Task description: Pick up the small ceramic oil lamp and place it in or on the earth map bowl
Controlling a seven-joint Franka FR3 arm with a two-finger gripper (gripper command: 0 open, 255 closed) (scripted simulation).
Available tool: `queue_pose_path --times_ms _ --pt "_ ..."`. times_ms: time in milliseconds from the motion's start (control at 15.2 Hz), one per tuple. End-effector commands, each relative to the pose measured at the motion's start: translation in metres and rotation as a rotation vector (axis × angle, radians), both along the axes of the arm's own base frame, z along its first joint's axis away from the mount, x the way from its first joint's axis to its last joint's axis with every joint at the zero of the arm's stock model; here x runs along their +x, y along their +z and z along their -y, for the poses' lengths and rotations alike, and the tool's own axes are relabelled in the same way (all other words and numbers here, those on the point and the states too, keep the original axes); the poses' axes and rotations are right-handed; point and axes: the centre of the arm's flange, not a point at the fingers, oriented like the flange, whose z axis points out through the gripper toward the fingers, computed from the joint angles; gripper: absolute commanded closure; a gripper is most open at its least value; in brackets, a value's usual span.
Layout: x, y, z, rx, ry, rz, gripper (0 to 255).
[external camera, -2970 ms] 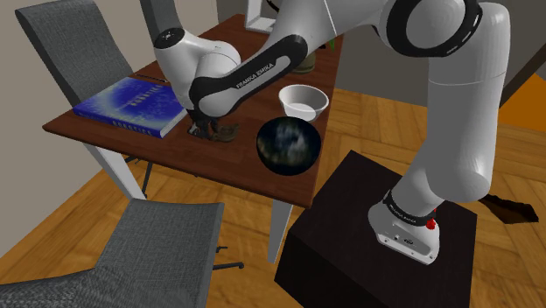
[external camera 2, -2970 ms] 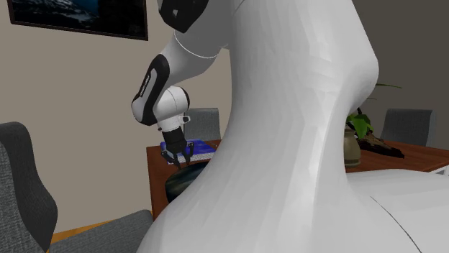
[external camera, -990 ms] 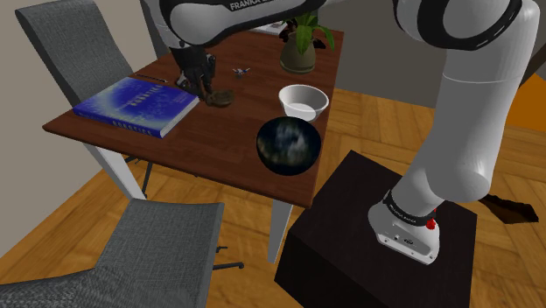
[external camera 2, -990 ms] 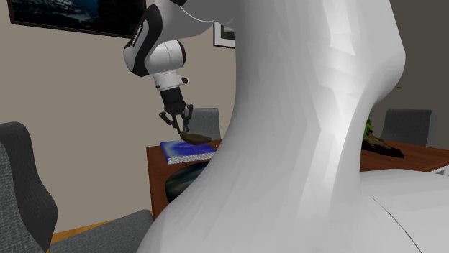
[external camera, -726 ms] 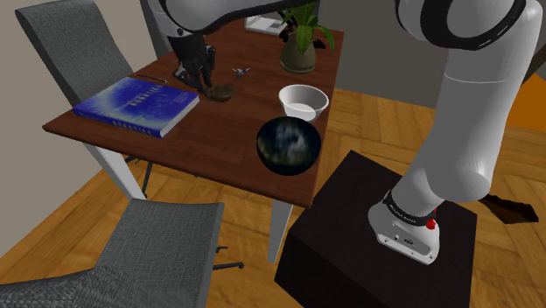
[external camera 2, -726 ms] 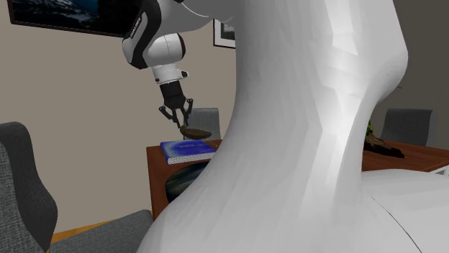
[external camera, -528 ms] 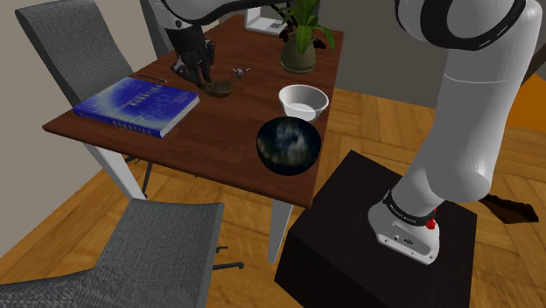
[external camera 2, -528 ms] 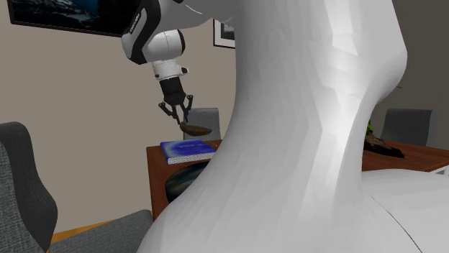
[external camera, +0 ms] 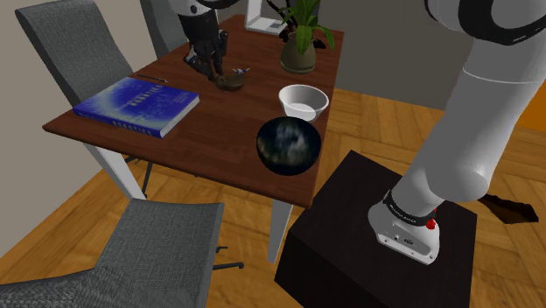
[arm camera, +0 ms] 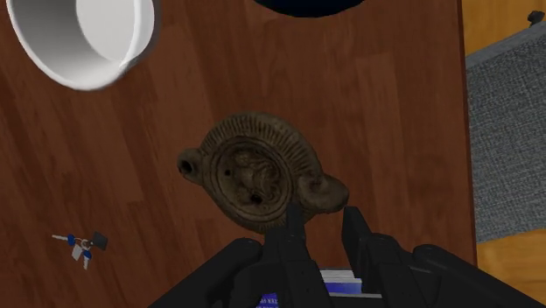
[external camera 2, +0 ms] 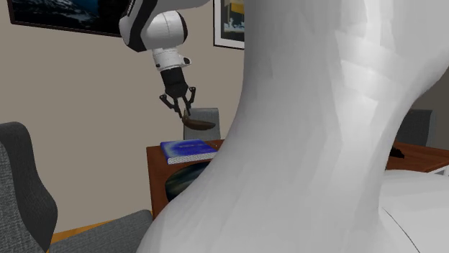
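Note:
My black gripper (external camera: pixel 213 66) is shut on the handle end of a small brown round oil lamp (external camera: pixel 230 82), which hangs in the air above the dark wooden table (external camera: pixel 201 140). In the second exterior view the gripper (external camera 2: pixel 183 110) carries the lamp (external camera 2: pixel 200 124) well above the blue book (external camera 2: pixel 188 149). In the wrist view the fingers (arm camera: pixel 293 234) clasp the lamp (arm camera: pixel 252 171) by its handle. The earth map bowl (external camera: pixel 287 145), dark blue with cloud patterns, stands at the table's near edge, toward the stand; its dark rim (arm camera: pixel 306 6) lies beyond the lamp.
A white bowl (external camera: pixel 303 101) stands just behind the earth bowl. A blue book (external camera: pixel 136 106) lies on the table toward the shoulder view's left. A potted plant (external camera: pixel 299 39) and a small trinket (external camera: pixel 241 70) are at the far side. Grey chairs (external camera: pixel 66 52) (external camera: pixel 157 254) flank the table.
The gripper closed on the lamp at the table, then lifted it. Over the last second it rose further and drifted toward the shoulder view's upper right.

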Motion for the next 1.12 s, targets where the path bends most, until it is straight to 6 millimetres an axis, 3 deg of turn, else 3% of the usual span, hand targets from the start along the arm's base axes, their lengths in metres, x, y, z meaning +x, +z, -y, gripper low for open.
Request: queue_pose_path --times_ms 0,858,1056 --pt "-0.026 0.004 0.008 0.000 0.000 0.000 255" --pt "-0.186 0.022 0.068 0.000 0.000 0.000 255" --pt "-0.186 0.007 0.068 0.000 0.000 0.000 255"
